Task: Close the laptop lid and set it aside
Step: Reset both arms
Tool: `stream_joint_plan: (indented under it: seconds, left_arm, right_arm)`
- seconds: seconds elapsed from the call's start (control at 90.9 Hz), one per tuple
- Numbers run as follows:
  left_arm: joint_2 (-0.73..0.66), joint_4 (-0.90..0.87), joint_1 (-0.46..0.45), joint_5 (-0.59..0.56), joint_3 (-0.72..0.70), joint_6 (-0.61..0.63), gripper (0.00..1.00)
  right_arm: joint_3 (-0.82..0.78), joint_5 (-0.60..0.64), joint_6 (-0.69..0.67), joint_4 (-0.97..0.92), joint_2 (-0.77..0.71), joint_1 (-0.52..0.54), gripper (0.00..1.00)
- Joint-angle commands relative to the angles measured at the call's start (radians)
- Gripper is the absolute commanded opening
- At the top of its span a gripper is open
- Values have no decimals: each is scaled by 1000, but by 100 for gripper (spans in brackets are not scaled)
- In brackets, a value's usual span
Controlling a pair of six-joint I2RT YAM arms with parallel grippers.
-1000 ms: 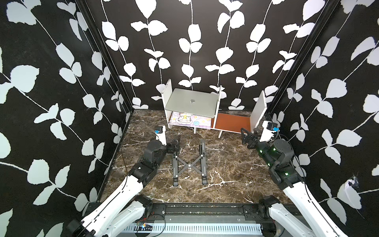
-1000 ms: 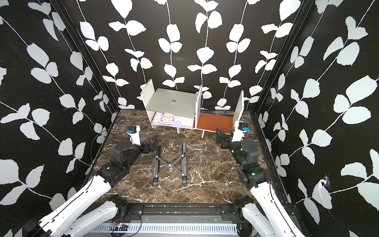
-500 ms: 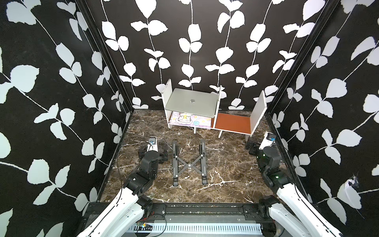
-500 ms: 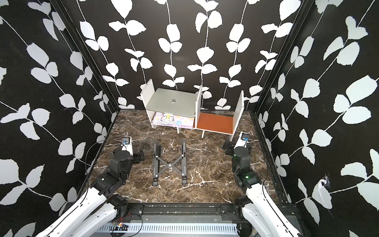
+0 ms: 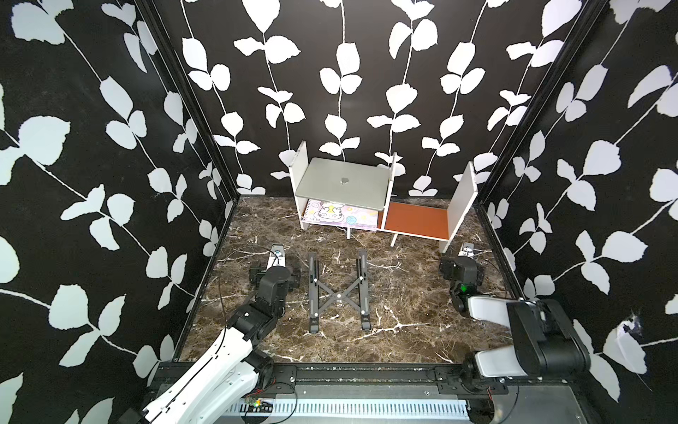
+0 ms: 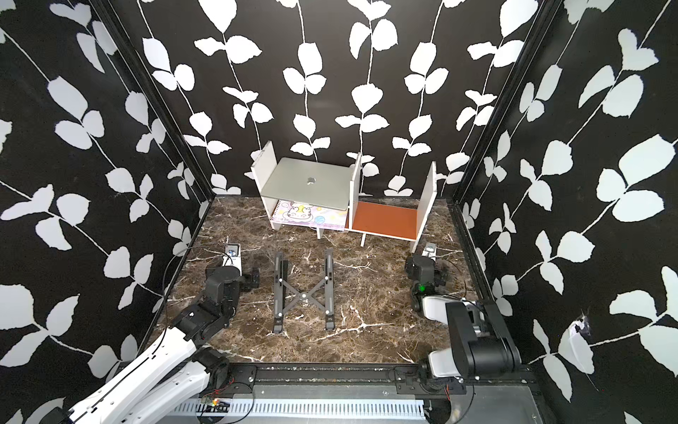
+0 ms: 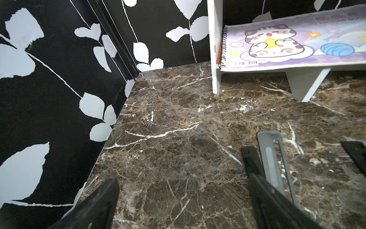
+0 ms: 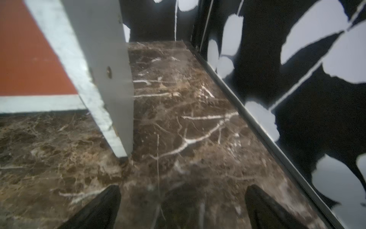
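Note:
The laptop (image 5: 343, 183) (image 6: 308, 183) lies closed on the upper board of the white shelf rack at the back, in both top views. The laptop lid faces up, pale silver with a small logo in its middle. My left gripper (image 5: 274, 277) (image 6: 234, 281) hovers well above the marble floor at the left, open, with only floor between its fingers in the left wrist view (image 7: 182, 180). At the right, near the rack's outer leg, my right gripper (image 5: 460, 270) (image 6: 425, 271) (image 8: 183, 188) is open and holds nothing. Neither touches the laptop.
A black X-frame stand (image 5: 337, 293) (image 6: 303, 293) lies flat mid-floor between the arms; one of its bars (image 7: 271, 158) runs beside my left finger. A cartoon-cat notebook (image 5: 341, 216) (image 7: 277, 45) sits under the laptop. The rack's orange shelf (image 5: 418, 220) is bare. Leaf-patterned walls close in the sides.
Both arms have drawn back from the rack toward the front and come down, the right one low over the floor. The laptop has not moved.

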Motion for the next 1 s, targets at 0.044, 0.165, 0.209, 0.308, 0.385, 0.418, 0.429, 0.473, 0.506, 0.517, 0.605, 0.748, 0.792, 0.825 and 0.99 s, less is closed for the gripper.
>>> stream_joint_plan:
  seconds: [0.044,0.165,0.209,0.308,0.385,0.418,0.429,0.473,0.506,0.517,0.605,0.748,0.792,0.825,0.99]
  left_arm:
    - [-11,26,6,-5,16,34,99]
    - [-11,111,9,-22,-20,77,99]
    - [3,154,11,-36,-35,97,99]
    - [67,251,46,-59,-45,146,99]
    - [143,316,105,-44,-47,162,99]
    - [179,357,136,-28,-51,168,99]
    - [197,366,147,-22,-51,171,99]
    - [249,434,182,-14,-58,177,99]
    - [308,500,203,-8,-69,185,99]
    - [321,517,210,-4,-73,189,99]
    - [457,750,257,78,-125,215,99]
    - [691,1033,327,219,-139,267,99]
    - [734,1061,377,295,-141,247,99]
    - [784,1120,421,344,-167,198,99]
    - [869,1229,518,508,-161,149,99]
  right_arm:
    - [-41,-139,-67,400,94,-36,100]
    - [-28,-143,-56,339,70,-47,100]
    - [-26,-138,-57,330,74,-42,100]
    - [-32,-138,-61,348,74,-41,100]
    - [-29,-139,-60,339,73,-41,100]
    - [-28,-142,-63,340,75,-40,100]
    - [-27,-146,-65,337,74,-40,100]
    - [-24,-157,-69,330,74,-39,100]
    - [-24,-161,-71,331,74,-39,100]
    - [-24,-161,-72,330,73,-39,100]
    - [-24,-163,-72,329,74,-40,100]
    - [-24,-163,-72,330,73,-39,100]
    - [-23,-164,-72,329,73,-39,100]
    - [-23,-164,-72,328,74,-39,100]
    - [-23,-167,-72,329,74,-39,100]
